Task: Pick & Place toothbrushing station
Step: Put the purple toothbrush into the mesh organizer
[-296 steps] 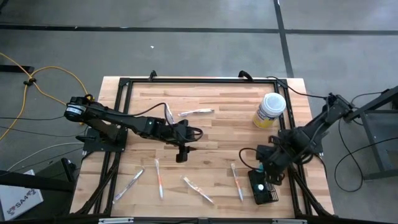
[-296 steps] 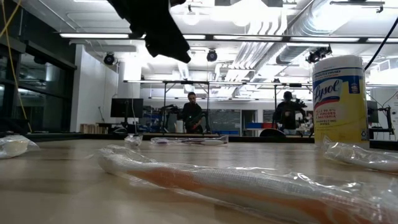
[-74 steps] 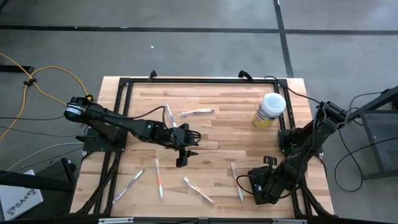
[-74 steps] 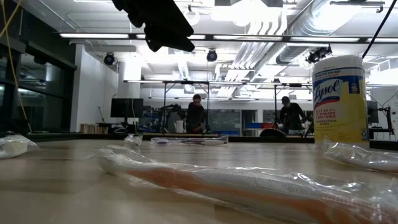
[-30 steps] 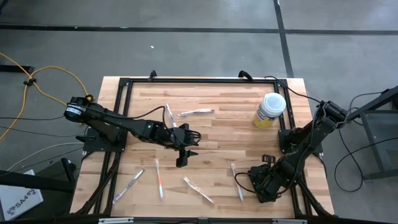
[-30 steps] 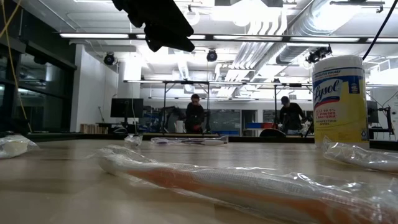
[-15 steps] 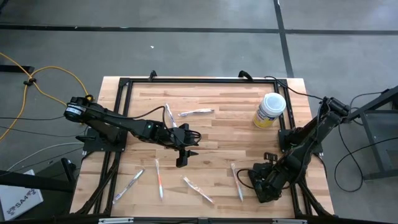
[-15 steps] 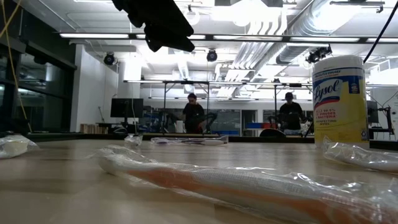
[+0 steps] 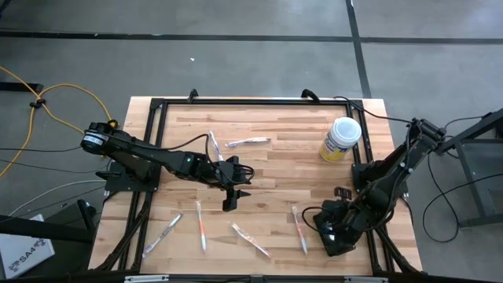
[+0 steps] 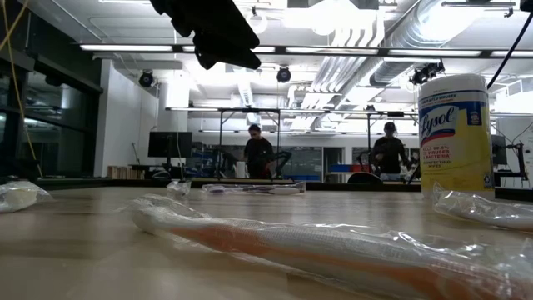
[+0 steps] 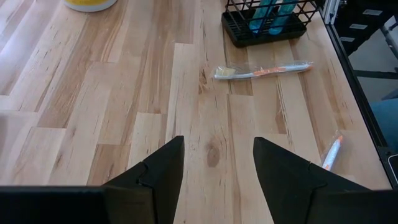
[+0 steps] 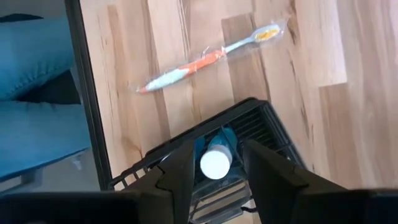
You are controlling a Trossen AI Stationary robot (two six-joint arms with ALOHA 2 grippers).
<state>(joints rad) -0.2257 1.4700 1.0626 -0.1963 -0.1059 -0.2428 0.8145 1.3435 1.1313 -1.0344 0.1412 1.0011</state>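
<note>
- High view: the left hand (image 9: pixel 229 203) is held above the middle of the worktop (image 9: pixel 275 169), well apart from the work. The right hand (image 9: pixel 333 234) is held well above the near right corner, and what lies under it is hidden by the arm. A yellow canister (image 9: pixel 341 139) stands at the far right, and 1 wrapped toothbrush (image 9: pixel 299 229) lies just beside the right hand.
- Low view: only the left arm (image 10: pixel 212 33) is seen, at the top. The foreground is filled by another wrapped toothbrush (image 10: pixel 333 250), and 2 people are seen far off in the room.
- Left wrist view: the left hand is part open and nothing is held in it. The toothbrushing station (image 11: pixel 270 28), a black mesh basket, is seen standing upright at the worktop's edge.
- Right wrist view: the basket is directly under the right hand, with a white-capped tube (image 12: pixel 216 163) upright inside. The hand is not closed on the basket.
- The grip is best taken squarely on 1 wall, clear of the tube, and the lift kept level so nothing is tipped out.
- The nearby toothbrush and the black frame rail (image 12: pixel 87 87) could be snagged.
</note>
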